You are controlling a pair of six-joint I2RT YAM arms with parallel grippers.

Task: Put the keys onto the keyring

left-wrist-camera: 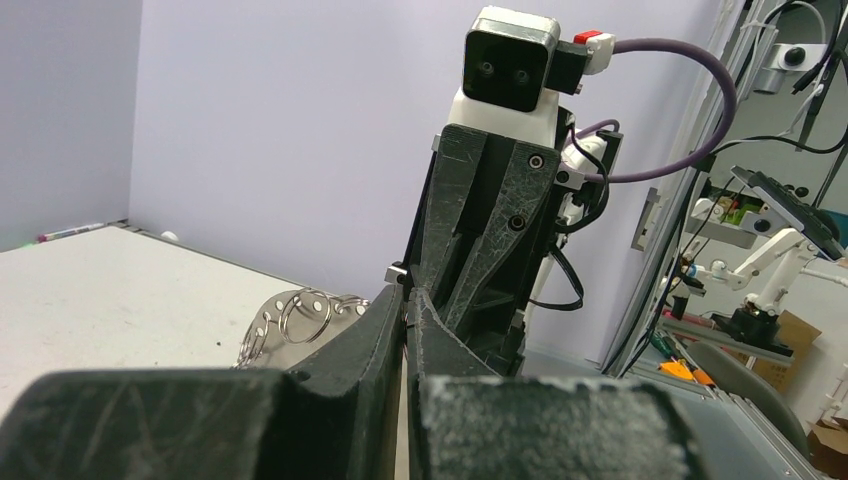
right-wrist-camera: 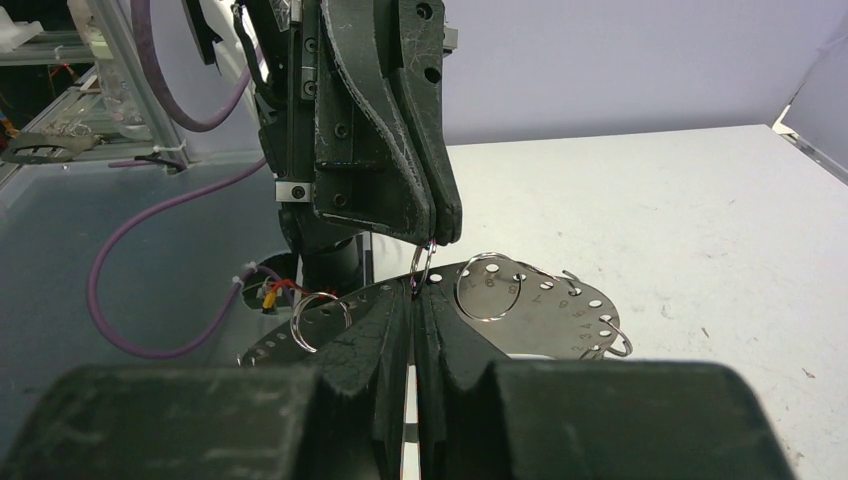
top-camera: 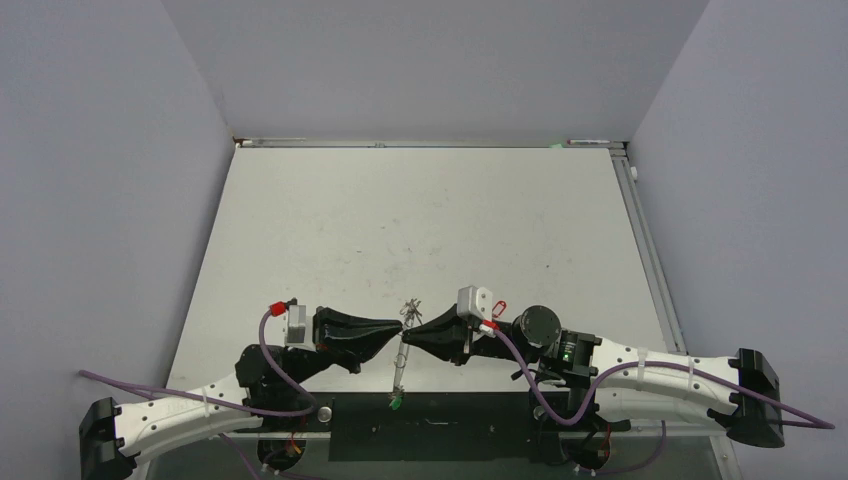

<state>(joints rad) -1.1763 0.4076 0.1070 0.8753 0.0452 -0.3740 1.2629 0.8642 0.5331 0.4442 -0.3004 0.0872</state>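
Both clamped shut, the left gripper (top-camera: 402,322) and right gripper (top-camera: 416,326) meet tip to tip on the keyring (top-camera: 401,360), equally near; below them it runs lengthwise toward the arm bases, ending in the green-tagged key (top-camera: 396,403).

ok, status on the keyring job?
Left gripper and right gripper shut, tip to tip on a split ring. Keyring hangs below, green tag at bottom. Nothing in the way.

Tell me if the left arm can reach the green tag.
Probably not: the left gripper is shut on the keyring, tip to tip with the right gripper. Nothing covers the green tag, but reaching it means letting go.
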